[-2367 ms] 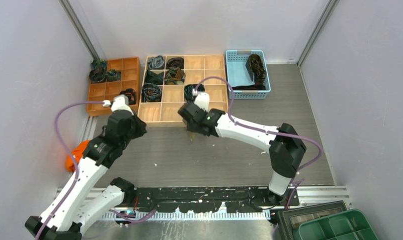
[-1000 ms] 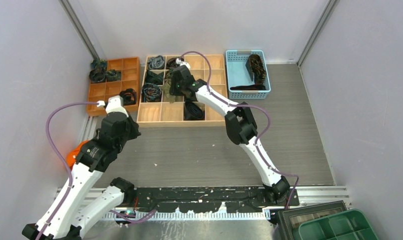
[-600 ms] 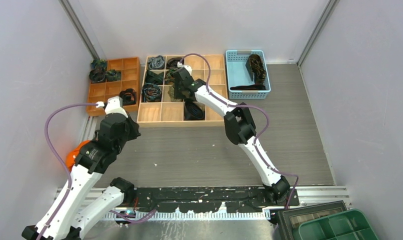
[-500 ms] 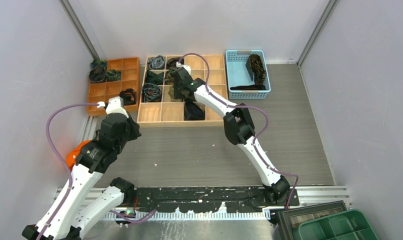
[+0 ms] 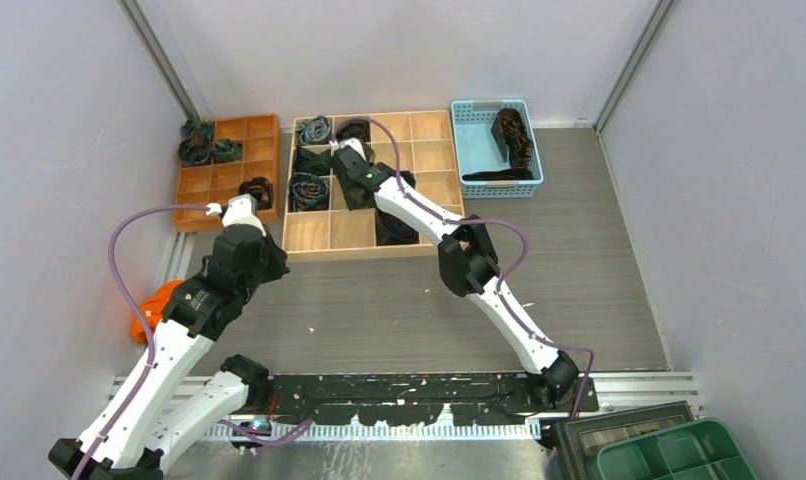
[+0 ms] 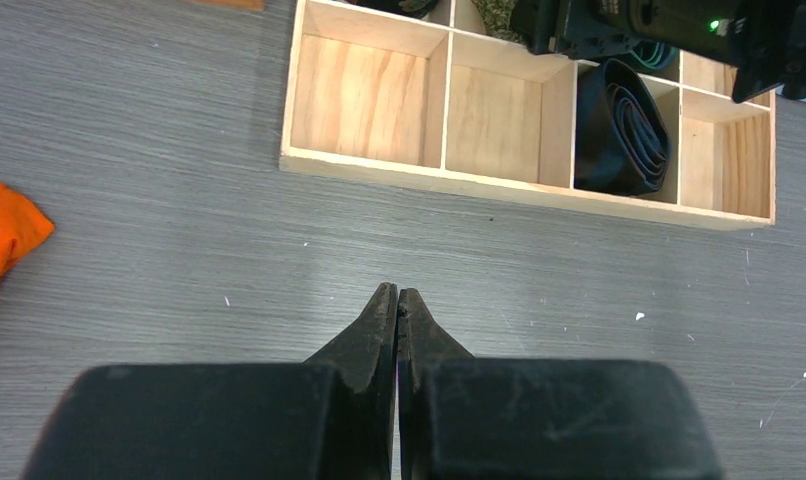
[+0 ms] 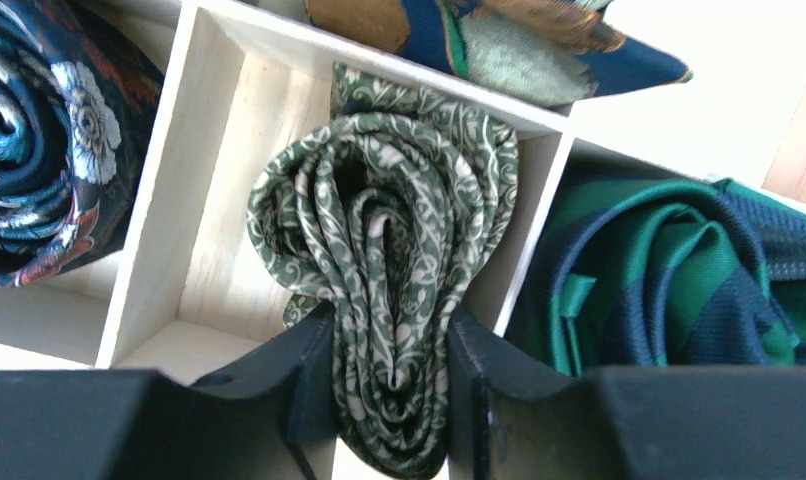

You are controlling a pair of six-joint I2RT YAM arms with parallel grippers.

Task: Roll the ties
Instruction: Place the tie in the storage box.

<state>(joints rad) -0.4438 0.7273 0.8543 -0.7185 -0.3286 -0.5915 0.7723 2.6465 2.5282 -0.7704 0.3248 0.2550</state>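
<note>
Here, grey table (image 5: pixel 379 300), pale walls (image 5: pixel 409 50), coiled ties (image 5: pixel 306 188)

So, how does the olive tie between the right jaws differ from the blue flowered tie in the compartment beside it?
The olive tie carries pale scrolls; the blue flowered tie shows large blossoms on dark blue. The right gripper pinches the olive tie narrow between its jaws; the blue flowered tie lies free. Both are rolled coils.

The olive tie (image 7: pixel 379 235) carries pale scrollwork; the striped tie (image 7: pixel 664 275) is green and navy.
</note>
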